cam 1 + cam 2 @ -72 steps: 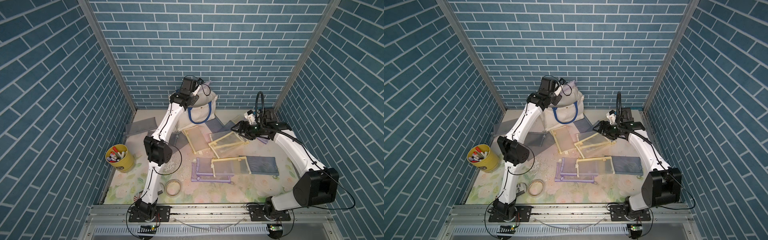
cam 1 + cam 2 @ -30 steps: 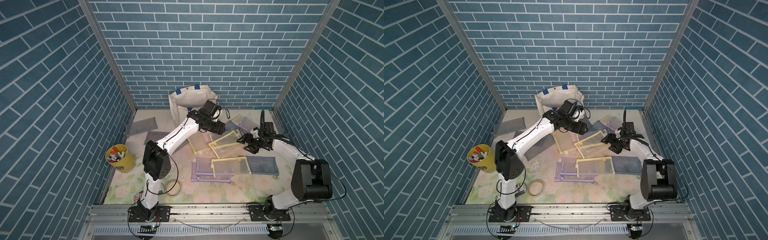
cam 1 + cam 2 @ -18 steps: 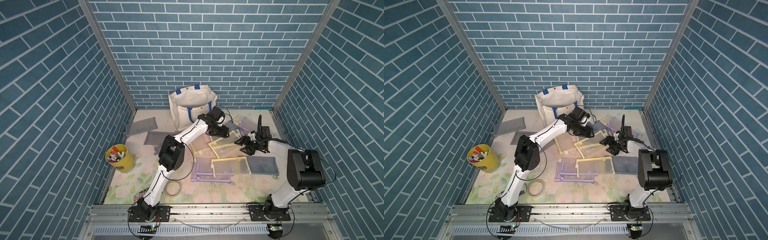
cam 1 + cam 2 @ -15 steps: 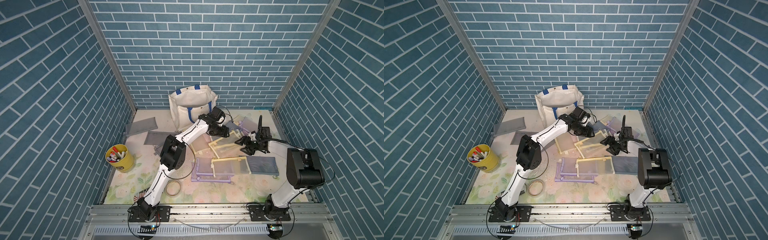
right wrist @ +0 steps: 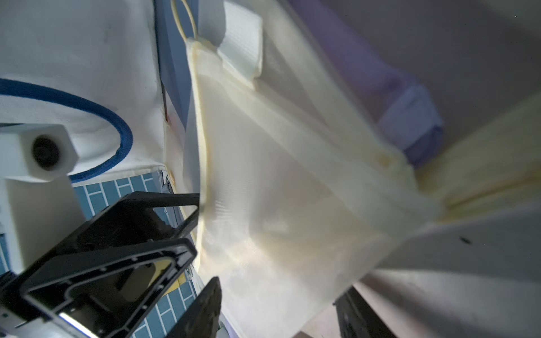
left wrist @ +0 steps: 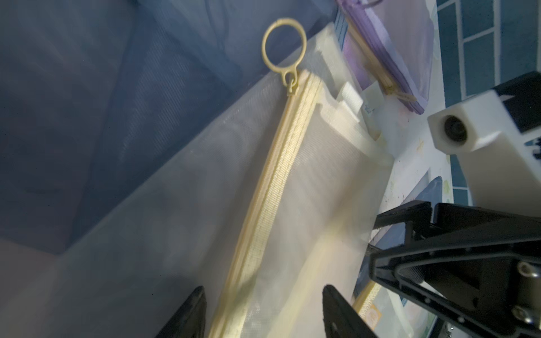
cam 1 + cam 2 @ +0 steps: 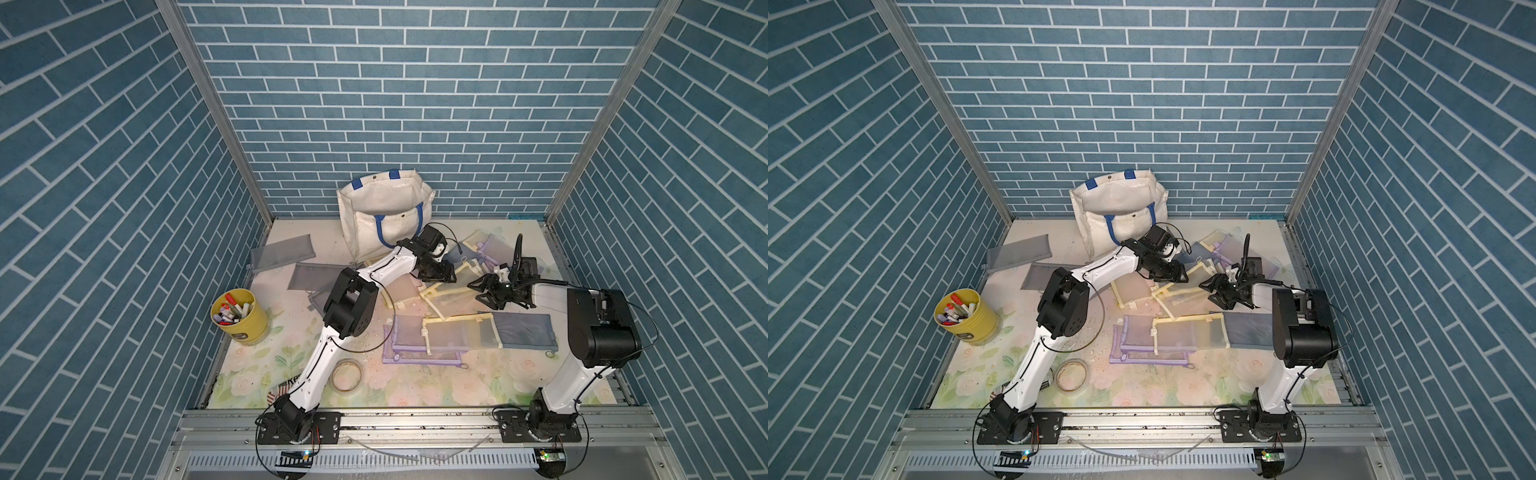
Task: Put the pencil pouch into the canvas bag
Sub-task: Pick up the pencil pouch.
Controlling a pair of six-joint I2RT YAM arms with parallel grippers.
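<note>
Cluttered mat (image 7: 415, 395): left gripper (image 6: 263, 310) and right gripper (image 5: 278, 316), jaws apart, straddle pouch (image 7: 451, 297); thin mesh could slip free or drag other pouches (image 7: 457, 332) before reaching bag (image 7: 382, 208).

Robot test cell, lab-like: printed brick panels (image 7: 382, 104), aluminium corner posts (image 7: 223, 124), arms (image 7: 316, 365) bolted to metal rail (image 7: 415, 422).
</note>
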